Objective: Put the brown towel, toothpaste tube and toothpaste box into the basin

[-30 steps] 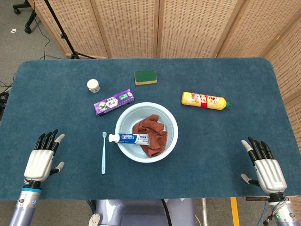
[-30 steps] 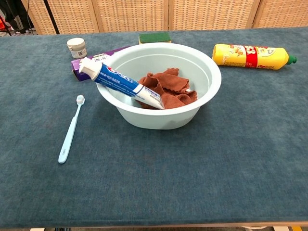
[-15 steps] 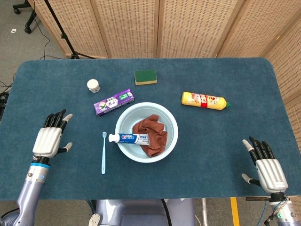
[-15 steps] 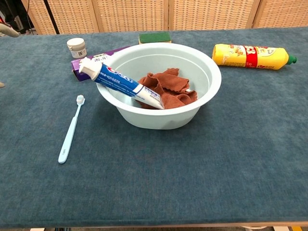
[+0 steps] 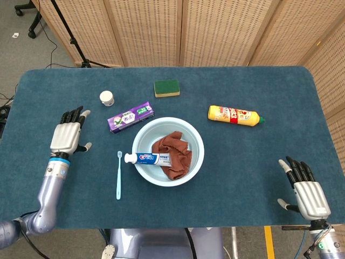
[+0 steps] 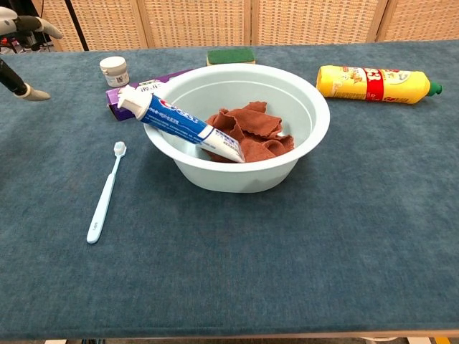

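The pale blue basin (image 5: 197,141) (image 6: 308,107) stands mid-table. Inside it lies the crumpled brown towel (image 5: 173,151) (image 6: 251,129). The toothpaste tube (image 5: 146,158) (image 6: 176,120) leans over the basin's left rim, cap outside. The purple toothpaste box (image 5: 130,117) (image 6: 118,93) lies on the cloth just left of and behind the basin. My left hand (image 5: 68,134) (image 6: 16,29) hovers open, left of the box, holding nothing. My right hand (image 5: 306,190) is open at the near right edge, far from everything; the chest view does not show it.
A light blue toothbrush (image 5: 118,175) (image 6: 105,196) lies left of the basin. A small white jar (image 5: 107,97) (image 6: 114,69) and a green sponge (image 5: 166,87) (image 6: 231,55) sit behind. A yellow bottle (image 5: 235,115) (image 6: 373,83) lies on its side at the right.
My left hand has moved forward and inward from the near left edge toward the toothpaste box, staying open. The right hand and all objects are unmoved.
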Robot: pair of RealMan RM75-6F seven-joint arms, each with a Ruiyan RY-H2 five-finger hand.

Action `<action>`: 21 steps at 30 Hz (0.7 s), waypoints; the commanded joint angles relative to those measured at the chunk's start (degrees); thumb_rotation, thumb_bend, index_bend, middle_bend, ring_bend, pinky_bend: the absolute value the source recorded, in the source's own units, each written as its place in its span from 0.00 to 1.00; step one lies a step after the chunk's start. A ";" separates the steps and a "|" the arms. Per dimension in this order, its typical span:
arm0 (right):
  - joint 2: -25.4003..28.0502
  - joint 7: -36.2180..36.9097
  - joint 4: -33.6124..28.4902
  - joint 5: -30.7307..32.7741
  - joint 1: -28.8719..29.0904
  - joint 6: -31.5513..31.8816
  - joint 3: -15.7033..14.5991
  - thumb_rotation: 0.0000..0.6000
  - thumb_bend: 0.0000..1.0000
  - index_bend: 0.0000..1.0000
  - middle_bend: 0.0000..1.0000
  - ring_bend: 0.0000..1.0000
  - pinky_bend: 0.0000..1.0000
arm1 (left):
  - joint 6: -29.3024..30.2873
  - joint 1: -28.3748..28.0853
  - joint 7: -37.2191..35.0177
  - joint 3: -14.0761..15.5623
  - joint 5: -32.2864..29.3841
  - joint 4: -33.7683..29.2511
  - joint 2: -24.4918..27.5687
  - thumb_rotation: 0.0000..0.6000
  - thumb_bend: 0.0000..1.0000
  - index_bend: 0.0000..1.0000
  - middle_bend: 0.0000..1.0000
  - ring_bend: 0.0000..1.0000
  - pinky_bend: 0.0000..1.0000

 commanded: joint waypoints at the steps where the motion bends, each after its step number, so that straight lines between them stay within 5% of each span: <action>1: -0.07 0.25 0.25 0.38 0.19 -0.44 0.12 1.00 0.10 0.00 0.00 0.00 0.00 | -1.95 -3.91 2.22 -1.45 -5.33 4.11 -3.02 1.00 0.24 0.12 0.00 0.00 0.00; 21: -0.78 3.60 3.50 5.07 1.89 -5.64 1.15 1.00 0.10 0.00 0.00 0.00 0.00 | -5.35 -20.77 9.66 -4.36 -18.99 24.78 -20.25 1.00 0.25 0.15 0.00 0.00 0.00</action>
